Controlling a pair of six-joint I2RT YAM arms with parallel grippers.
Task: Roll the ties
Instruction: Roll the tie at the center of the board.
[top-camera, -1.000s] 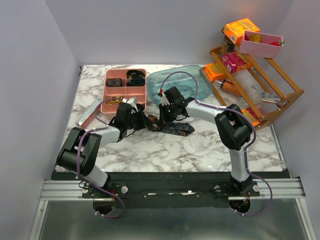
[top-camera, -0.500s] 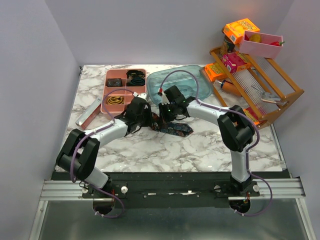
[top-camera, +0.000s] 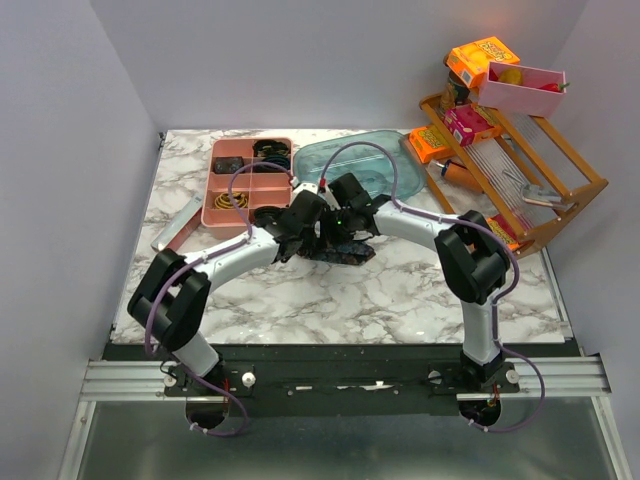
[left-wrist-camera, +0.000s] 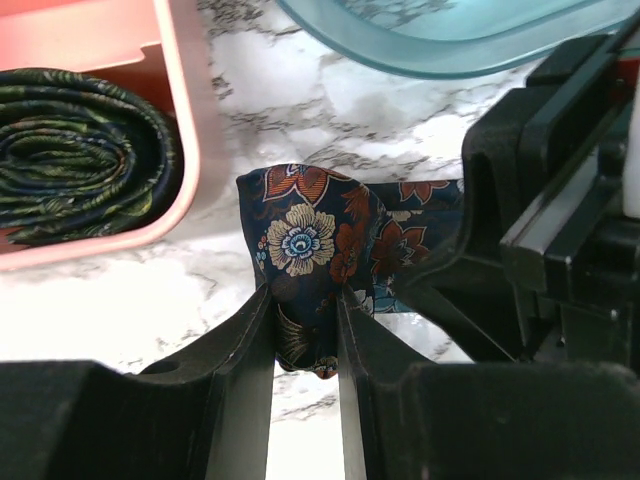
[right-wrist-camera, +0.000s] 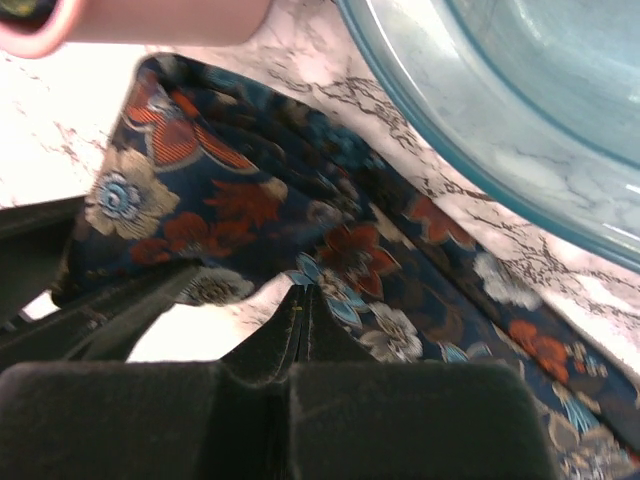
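Presently, the left gripper (left-wrist-camera: 305, 330) has its jaws clamped on a raised fold of the tie (left-wrist-camera: 318, 240), a navy fabric printed with orange, red and pale-blue flowers. The fold fills the gap between the two fingers (left-wrist-camera: 245, 350) and stands up beyond their tips, where one cream-and-blue flower faces the wrist camera.

The right gripper (right-wrist-camera: 300, 310) has its jaws pressed together with no gap showing. Its tips sit at the near edge of the same tie. Whether any cloth is caught between them cannot be told. Beyond those tips the tie lies bunched to the left and runs off flat to the right, along the marble table (left-wrist-camera: 300, 110).

In the overhead view the two grippers meet tip to tip, with the tie gathered directly beneath and between them.

Surroundings:
- A pink tray (left-wrist-camera: 185, 130) lies beyond and to the left of the left jaws. Its corner is near the fold, with a strip of marble between.
- A rolled tie (left-wrist-camera: 80, 150) lies in the tray compartment nearest those jaws.
- A teal dish (left-wrist-camera: 450, 40) lies beyond and to the right of the left jaws. Its rim is just beside the flat run of the tie.
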